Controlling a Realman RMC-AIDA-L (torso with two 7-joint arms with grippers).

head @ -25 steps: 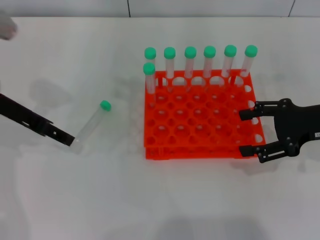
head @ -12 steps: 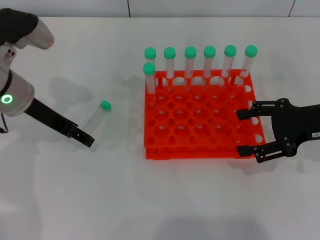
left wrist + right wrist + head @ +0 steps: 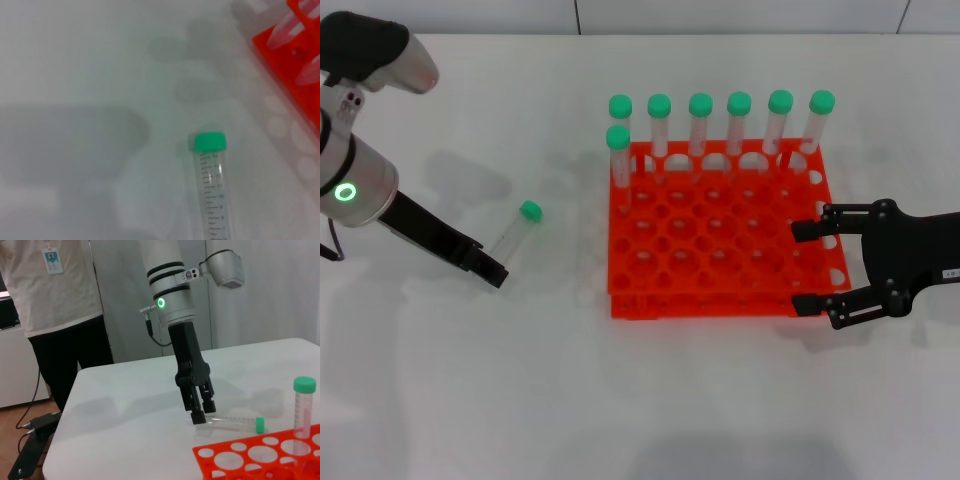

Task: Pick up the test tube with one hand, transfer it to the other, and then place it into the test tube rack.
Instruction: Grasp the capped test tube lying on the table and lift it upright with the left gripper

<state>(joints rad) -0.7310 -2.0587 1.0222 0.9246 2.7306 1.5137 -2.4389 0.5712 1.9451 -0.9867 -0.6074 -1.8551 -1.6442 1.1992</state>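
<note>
The test tube, clear with a green cap, lies flat on the white table to the left of the orange-red rack. It also shows in the left wrist view and the right wrist view. My left gripper, on the arm with the green light, points down with its tip at the tube's capless end, low over the table. My right gripper is open and empty, hovering at the rack's right edge.
Several green-capped tubes stand in the rack's back row, and one more stands in the second row at the left. A person stands behind the table's far edge in the right wrist view.
My left arm has swung in from the left, and its gripper tip has shifted right, closer alongside the tube's lower end. The right gripper has edged slightly left. The tube has not moved.
</note>
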